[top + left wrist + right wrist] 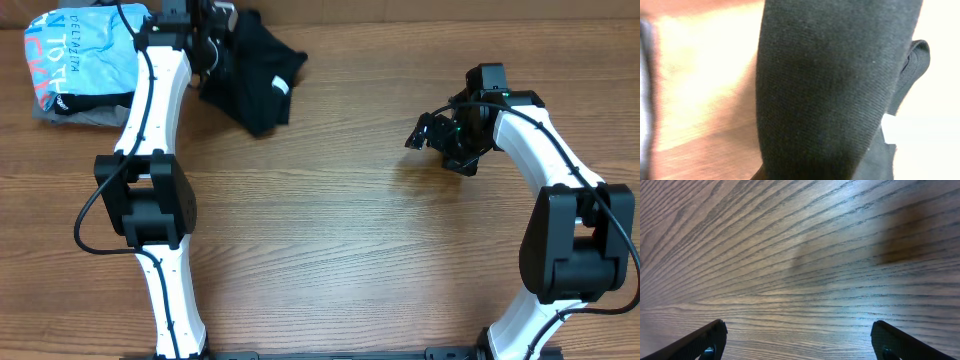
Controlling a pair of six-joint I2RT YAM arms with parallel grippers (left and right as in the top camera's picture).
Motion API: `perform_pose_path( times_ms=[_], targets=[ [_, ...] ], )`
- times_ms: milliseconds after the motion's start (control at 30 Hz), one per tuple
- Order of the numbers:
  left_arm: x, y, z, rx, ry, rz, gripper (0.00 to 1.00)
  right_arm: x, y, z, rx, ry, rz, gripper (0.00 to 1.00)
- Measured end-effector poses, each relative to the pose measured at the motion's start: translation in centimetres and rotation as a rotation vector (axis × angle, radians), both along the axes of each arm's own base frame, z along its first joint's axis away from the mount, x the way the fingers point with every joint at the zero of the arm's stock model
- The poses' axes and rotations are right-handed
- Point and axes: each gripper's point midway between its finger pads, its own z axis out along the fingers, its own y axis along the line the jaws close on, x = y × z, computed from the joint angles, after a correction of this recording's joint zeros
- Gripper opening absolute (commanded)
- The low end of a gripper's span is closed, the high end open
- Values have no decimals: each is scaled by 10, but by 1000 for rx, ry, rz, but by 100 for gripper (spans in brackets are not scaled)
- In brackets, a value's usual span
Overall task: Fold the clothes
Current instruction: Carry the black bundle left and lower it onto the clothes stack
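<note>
one wooden table (pixel 340 230) carries everything. the black t-shirt (pixel 250 85) hangs crumpled from the left gripper near the far edge, left of centre. a light blue printed shirt (pixel 80 50) sits in the far left corner on a grey folded garment (pixel 70 115). the left gripper (pixel 208 45) holds the t-shirt above the table, jaws closed on it; black fabric (pixel 830 90) fills its wrist view. the right gripper (pixel 425 133) hovers over bare wood toward the right edge, jaws apart, empty. a small white tag (pixel 280 87) shows on the black t-shirt.
</note>
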Motion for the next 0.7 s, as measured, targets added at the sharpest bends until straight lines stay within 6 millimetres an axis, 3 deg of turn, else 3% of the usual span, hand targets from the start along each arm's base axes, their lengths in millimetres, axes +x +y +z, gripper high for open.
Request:
perform_pose_path(
  times_ms=[200,367,500,700],
  targets=[
    [22,24,57,42,-136,97,4,0,0,0,0,-1,3,96],
    [26,59,93,41,-199,209,4,0,0,0,-1,-2,6,96],
    [26,94,110,38,-227,324,4,0,0,0,-1,-4,9,96],
    [17,145,109,12,-210,509,4,0,0,0,-2,-4,10,96]
  ],
)
